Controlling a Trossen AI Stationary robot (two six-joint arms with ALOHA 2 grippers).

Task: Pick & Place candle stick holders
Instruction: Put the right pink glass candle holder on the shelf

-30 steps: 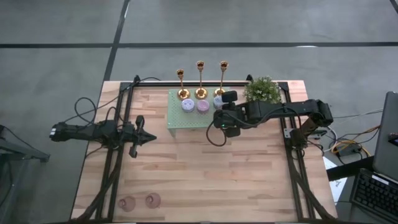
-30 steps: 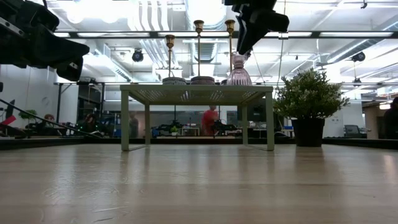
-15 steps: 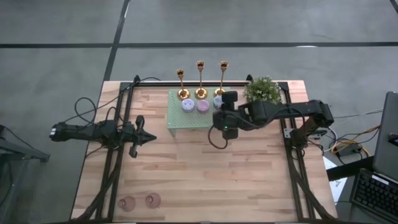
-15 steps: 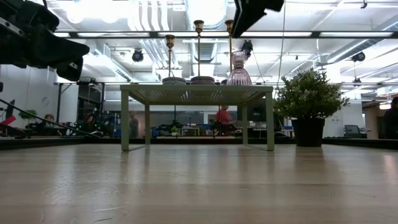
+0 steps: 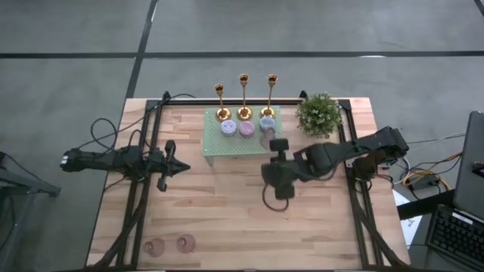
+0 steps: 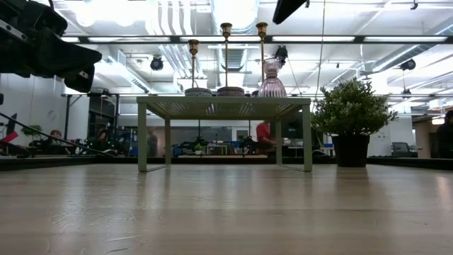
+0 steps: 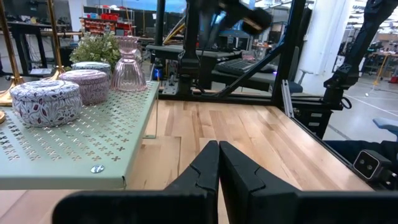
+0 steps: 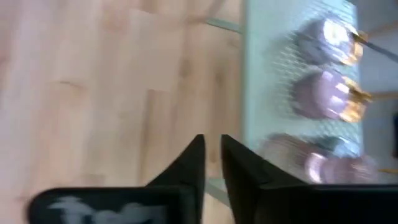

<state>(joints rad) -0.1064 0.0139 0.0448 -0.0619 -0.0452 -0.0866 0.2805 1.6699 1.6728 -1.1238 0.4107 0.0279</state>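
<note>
right gripper [image 5: 277,171] has pulled back from the pale green perforated stand [image 5: 236,143] over the half second and now hangs above bare wood near it, fingers nearly together with only a thin slit, holding nothing. the pink glass holder [image 6: 272,78] it was over stands upright on the stand's near corner, beside three pastel tins [image 7: 45,102]. that placement looks done. two more pink holders [image 5: 169,245] wait at the table's front-left edge. left gripper [image 5: 177,166] idles, pinched closed, at the left.

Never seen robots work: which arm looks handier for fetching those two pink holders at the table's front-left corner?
Probably left: the left gripper hovers on the pink holders' side of the table; the right gripper is farther off.
</note>
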